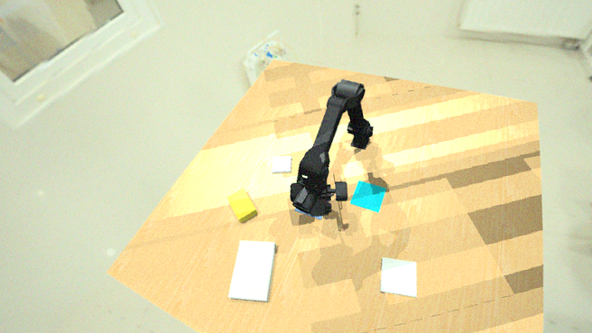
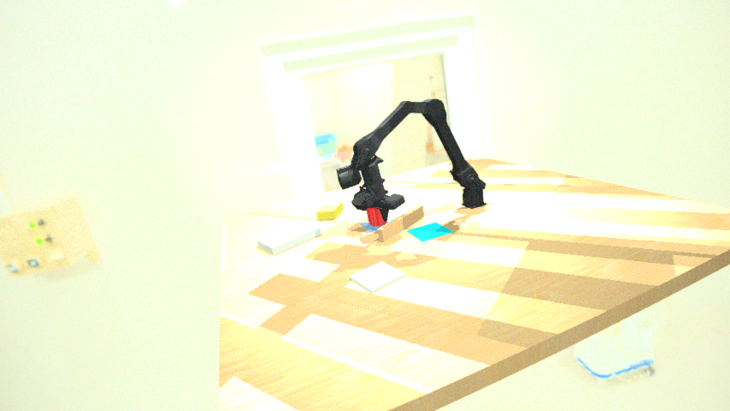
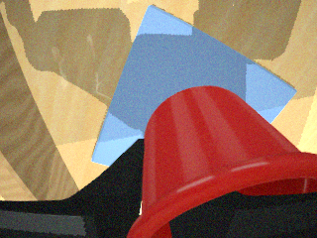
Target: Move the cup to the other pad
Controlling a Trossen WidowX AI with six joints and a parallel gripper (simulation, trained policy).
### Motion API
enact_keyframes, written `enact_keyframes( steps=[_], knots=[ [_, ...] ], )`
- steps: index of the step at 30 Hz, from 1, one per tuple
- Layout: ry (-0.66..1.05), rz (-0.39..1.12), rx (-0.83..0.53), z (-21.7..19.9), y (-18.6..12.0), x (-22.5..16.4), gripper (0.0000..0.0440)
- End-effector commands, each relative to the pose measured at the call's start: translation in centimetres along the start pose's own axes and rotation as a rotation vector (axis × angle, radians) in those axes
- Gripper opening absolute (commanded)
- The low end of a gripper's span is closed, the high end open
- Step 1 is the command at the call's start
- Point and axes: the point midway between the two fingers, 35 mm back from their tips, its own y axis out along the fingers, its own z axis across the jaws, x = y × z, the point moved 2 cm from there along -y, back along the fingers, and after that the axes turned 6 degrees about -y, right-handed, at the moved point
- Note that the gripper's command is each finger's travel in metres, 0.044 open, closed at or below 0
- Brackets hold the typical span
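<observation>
The red cup is over the blue pad, leaning slightly in the exterior view. In the top view the arm hides it. My gripper is down at the cup, shut on its wall near the rim, with one finger outside and the other apparently inside. I cannot tell whether the cup's base touches the pad. The marbles are hidden in all views. The cyan pad lies flat with nothing on it.
A low wooden barrier stands between the pads. A yellow block, a white box, a white slab and a small white block lie around them.
</observation>
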Motion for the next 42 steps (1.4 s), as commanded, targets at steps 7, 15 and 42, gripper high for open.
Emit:
enact_keyframes(
  steps=[7,15,42],
  knots=[
    [-0.112,-0.004,0.019,0.5,-1.4,-0.6,0.0],
    [-0.176,-0.025,0.016,1.2,-3.7,-1.1,0.0001],
    [-0.345,-0.13,-0.051,7.6,-8.7,0.7,0.0]
  ],
)
